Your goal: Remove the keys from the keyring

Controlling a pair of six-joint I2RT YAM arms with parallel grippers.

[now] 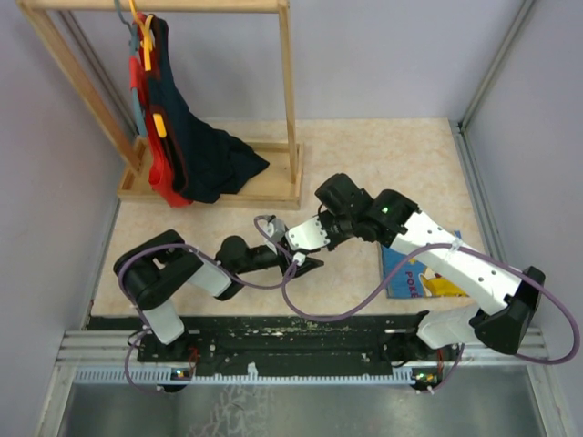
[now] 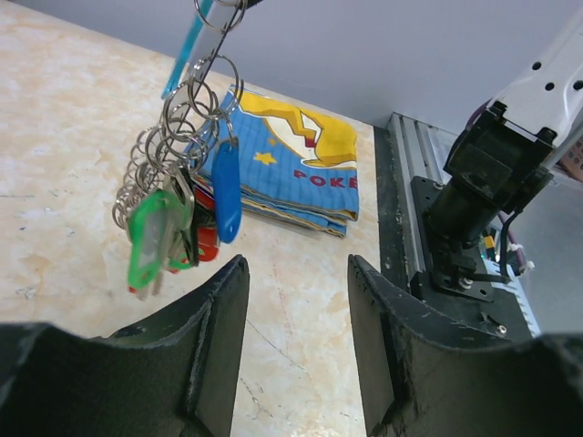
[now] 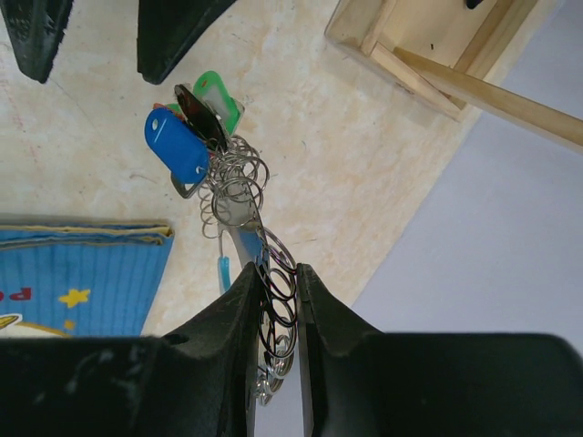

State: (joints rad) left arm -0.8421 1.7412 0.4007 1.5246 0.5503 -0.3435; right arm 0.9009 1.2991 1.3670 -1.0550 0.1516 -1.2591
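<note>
- Keys (image 2: 178, 232) hang in a bunch under the keyring (image 3: 239, 187), mid-table; green, blue and red heads show.
- Keyring's top loops are pinched between the right gripper (image 3: 276, 278) fingers, jaws narrow, clamped on the metal.
- Left gripper (image 2: 296, 269) is close to the bunch, jaws part open, nothing between them.
- Bare table (image 2: 64, 137) lies around the bunch; the blue folded cloth (image 2: 291, 155) lies flat near it, toward the right arm's base.
- Right arm is stretched over the cloth, its wrist angled down; left arm is folded low, reaching inward.
- Wooden clothes rack (image 1: 209, 177) is well apart, at the far left.
</note>
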